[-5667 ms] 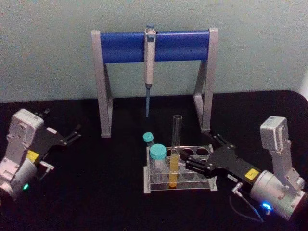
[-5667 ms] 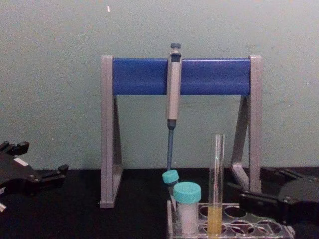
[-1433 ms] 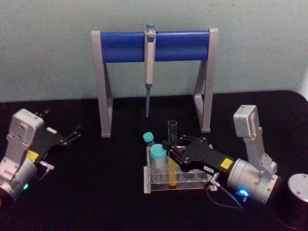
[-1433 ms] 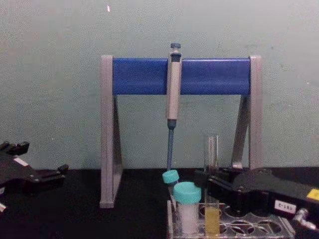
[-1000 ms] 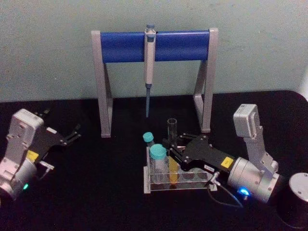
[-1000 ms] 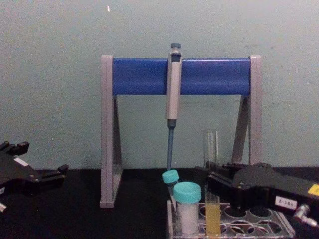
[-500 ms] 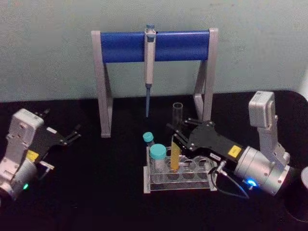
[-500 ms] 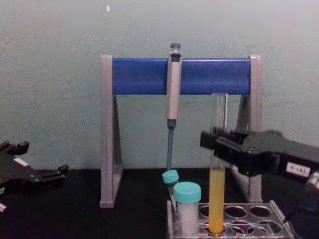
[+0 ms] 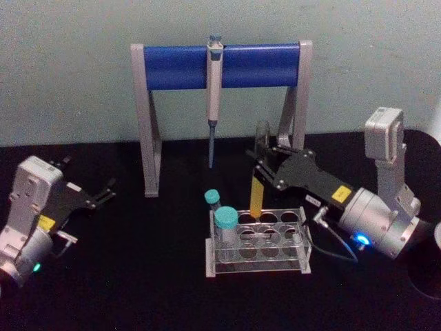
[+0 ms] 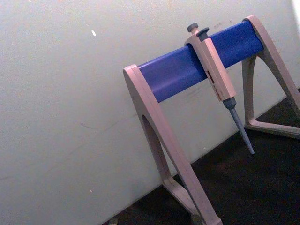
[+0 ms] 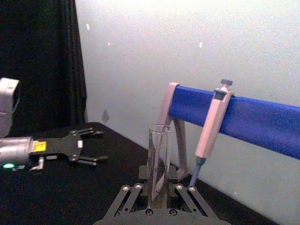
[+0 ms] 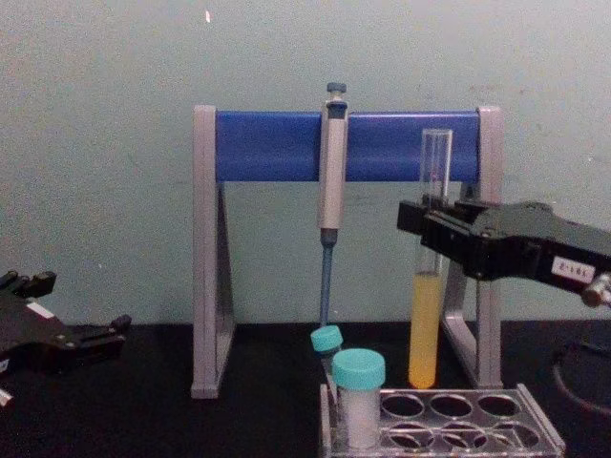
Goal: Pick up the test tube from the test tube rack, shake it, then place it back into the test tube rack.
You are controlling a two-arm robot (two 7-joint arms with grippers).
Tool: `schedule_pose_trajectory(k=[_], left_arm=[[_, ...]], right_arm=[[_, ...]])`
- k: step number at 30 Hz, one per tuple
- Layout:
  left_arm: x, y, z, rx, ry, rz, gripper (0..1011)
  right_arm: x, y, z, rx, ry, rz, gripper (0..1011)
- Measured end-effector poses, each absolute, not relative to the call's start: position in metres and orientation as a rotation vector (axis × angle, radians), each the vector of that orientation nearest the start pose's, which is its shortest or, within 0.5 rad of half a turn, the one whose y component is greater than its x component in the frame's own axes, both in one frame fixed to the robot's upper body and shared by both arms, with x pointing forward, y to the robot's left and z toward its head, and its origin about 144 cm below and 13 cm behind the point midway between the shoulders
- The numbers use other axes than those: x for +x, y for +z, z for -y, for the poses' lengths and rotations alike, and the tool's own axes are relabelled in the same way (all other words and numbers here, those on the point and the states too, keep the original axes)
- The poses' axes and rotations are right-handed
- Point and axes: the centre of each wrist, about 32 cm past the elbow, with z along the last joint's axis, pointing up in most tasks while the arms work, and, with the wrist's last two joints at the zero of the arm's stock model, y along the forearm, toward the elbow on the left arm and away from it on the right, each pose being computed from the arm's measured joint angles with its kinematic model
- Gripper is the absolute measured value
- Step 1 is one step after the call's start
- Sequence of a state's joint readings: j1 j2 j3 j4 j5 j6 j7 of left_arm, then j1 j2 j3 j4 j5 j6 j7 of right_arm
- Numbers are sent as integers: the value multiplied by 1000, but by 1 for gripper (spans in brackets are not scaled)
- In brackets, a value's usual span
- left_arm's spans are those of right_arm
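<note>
The test tube (image 9: pixel 257 186), clear glass with yellow liquid in its lower part, hangs upright and fully out of the test tube rack (image 9: pixel 256 270). Its bottom is just above the rack's back row. My right gripper (image 9: pixel 264 167) is shut on the tube's middle, reaching in from the right. From the chest the test tube (image 12: pixel 427 324) hangs above the rack (image 12: pixel 537 425), held by the right gripper (image 12: pixel 427 229). The right wrist view shows the tube (image 11: pixel 158 159) standing up between the fingers (image 11: pixel 132 190). My left gripper (image 9: pixel 105 191) rests open at the far left of the table.
Two teal-capped vials (image 9: pixel 226 219) stand in the rack's left end. Behind the rack stands a grey-and-blue pipette stand (image 9: pixel 179 65) with a pipette (image 9: pixel 214 89) hanging from it. The stand's right leg (image 9: pixel 295 138) is close behind the raised tube.
The right gripper has risen with the test tube shut in it. The tube's bottom, in a rack hole half a second ago, now hangs above the rack. The left arm has not moved.
</note>
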State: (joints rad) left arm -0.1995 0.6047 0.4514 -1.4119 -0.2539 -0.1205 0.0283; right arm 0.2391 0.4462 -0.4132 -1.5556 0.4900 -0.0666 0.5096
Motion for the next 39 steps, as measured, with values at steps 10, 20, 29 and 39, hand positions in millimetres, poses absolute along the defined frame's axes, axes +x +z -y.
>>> schedule_pose_trajectory(k=[10, 20, 29, 39], left_arm=[[489, 1140, -310, 304, 1248, 285, 1001], [489, 1140, -310, 304, 1248, 285, 1001], [489, 1140, -310, 305, 1248, 285, 1001], [489, 1140, -310, 304, 1248, 285, 1001]], right_arm=[[520, 1199, 240, 66, -735, 116, 235], [526, 1201, 238, 65, -744, 122, 235], [526, 1202, 246, 59, -794, 125, 235], [509, 1205, 262, 31, -839, 141, 235]])
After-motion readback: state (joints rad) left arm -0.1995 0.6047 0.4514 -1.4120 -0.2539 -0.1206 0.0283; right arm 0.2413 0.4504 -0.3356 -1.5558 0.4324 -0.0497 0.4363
